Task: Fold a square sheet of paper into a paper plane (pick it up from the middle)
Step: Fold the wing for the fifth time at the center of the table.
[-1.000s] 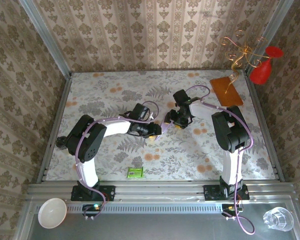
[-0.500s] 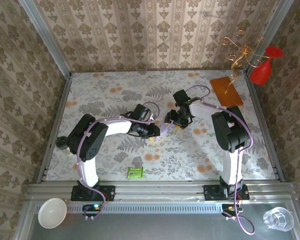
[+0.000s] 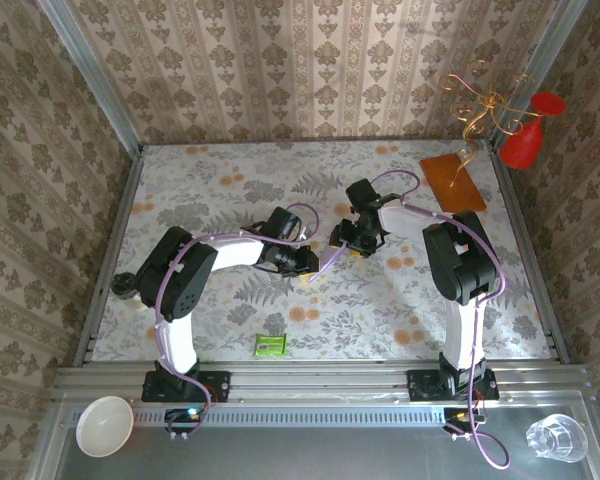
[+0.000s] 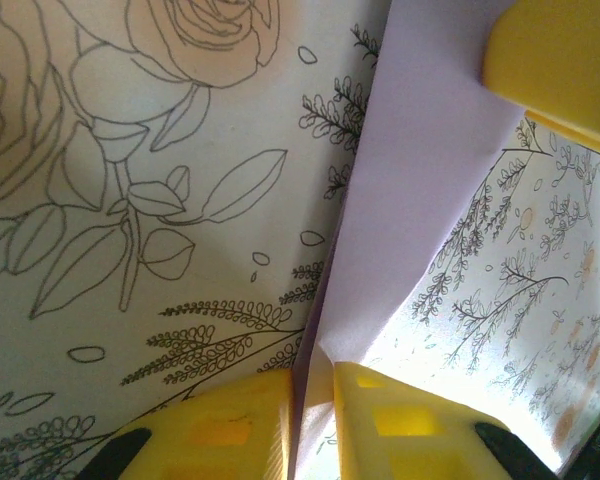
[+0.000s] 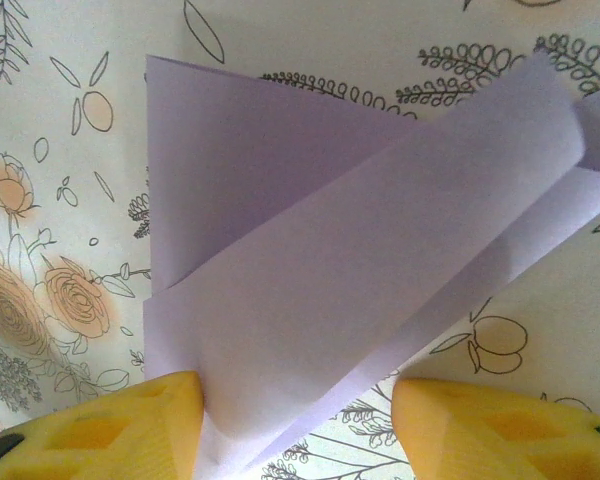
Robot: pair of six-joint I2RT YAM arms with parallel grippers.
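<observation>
Paper [image 5: 360,260], part-folded, long axis slanting toward far-off orange board [image 3: 453,182], left gripper [image 4: 310,400] pinching one end, right gripper [image 5: 295,400] spread wide astride it

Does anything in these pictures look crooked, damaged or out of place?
Only the lavender paper: in the right wrist view its upper flap curls loosely instead of lying flat, and its edges sit askew of the layer beneath. Nothing looks spilled or torn.

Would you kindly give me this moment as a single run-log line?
step: folding | lavender paper: partly folded | left gripper: jaws shut on paper edge | right gripper: jaws open, astride paper
</observation>
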